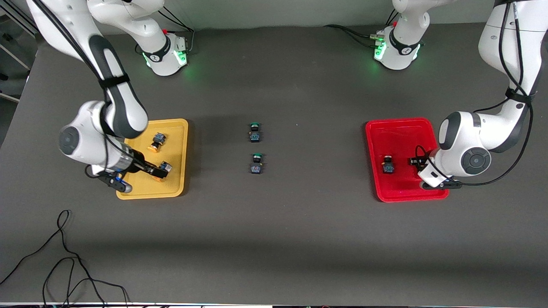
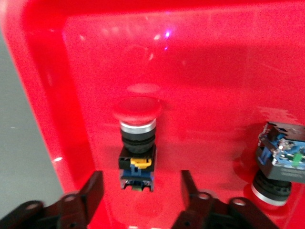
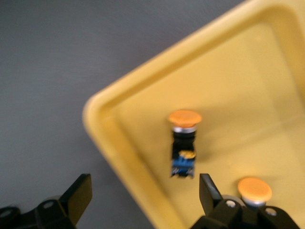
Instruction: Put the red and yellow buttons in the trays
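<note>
A high front camera faces both robots across the table, taking in the whole surface with the yellow tray and red tray. The left wrist camera looks closely down into the red tray; the right wrist camera looks closely onto a corner of the yellow tray.

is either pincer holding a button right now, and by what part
Nothing is held. The left pincer is open over the red tray, the right pincer open over the yellow tray.
</note>
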